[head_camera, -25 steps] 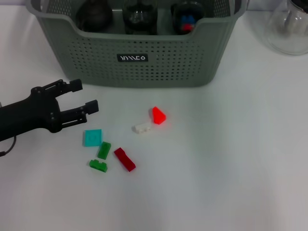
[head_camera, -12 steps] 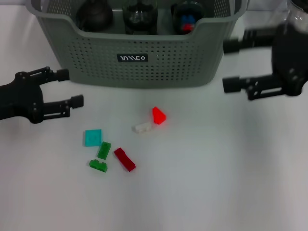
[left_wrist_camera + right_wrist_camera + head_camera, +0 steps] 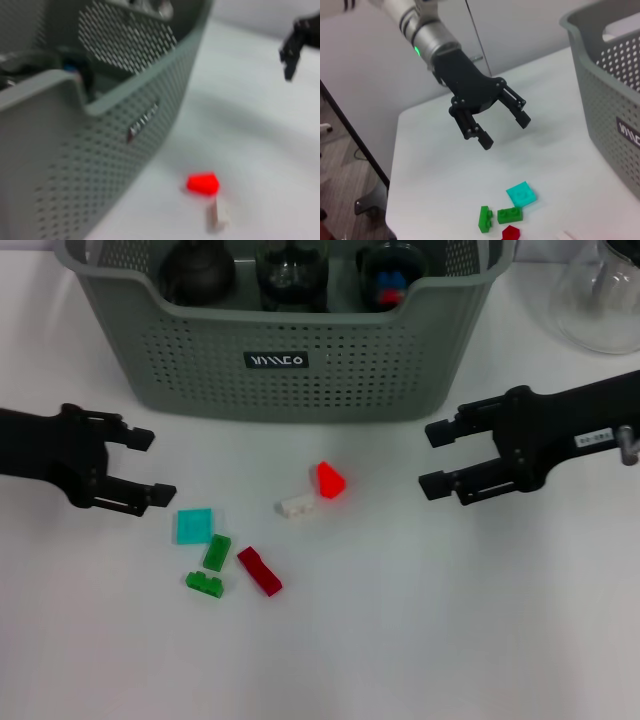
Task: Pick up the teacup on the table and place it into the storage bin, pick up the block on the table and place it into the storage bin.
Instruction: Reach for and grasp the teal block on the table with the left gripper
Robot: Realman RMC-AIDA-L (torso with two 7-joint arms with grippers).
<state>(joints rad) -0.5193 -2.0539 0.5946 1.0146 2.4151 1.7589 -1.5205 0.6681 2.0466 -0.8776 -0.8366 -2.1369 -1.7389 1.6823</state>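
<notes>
White tabletop [image 3: 420,620], and the large grey-green perforated plastic storage bin [image 3: 290,360] sits at the far edge. Left gripper [image 3: 142,465] hovers, jaws spread and empty, near a turquoise square block [image 3: 194,526]. Right gripper [image 3: 432,457] hangs opposite, jaws parted too, beside the bright red wedge block [image 3: 329,480].

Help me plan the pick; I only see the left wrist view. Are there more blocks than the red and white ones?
Observer: Yes. A teal block, two green blocks and a dark red block lie on the table.
Operator: Is the left gripper ready?
Observer: The left gripper has its fingers open and empty, near the teal block.
Operator: Any glassware outside the basket?
Observer: A clear glass vessel stands past the right end of the basket.
</notes>
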